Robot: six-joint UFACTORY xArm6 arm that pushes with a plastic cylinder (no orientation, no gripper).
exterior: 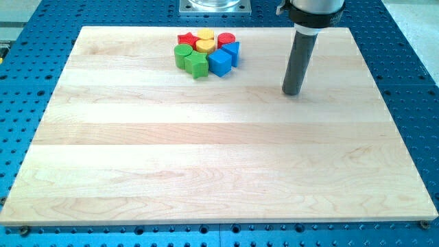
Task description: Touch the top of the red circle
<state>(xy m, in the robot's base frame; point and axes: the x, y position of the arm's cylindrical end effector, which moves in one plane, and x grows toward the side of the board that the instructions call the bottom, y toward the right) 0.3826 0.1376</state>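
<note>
A pale wooden board [219,158] of joined planks fills most of the view, lying on a blue perforated metal table [405,41] (rows of small holes show on every side). A silvery metal plate [215,6] sits at the view's top edge. Lighting is even.

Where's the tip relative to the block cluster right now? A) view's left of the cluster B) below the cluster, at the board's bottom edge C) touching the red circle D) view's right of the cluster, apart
D: my tip stands on bare board, well to the view's right of the red circle and its cluster, touching no block.
</note>
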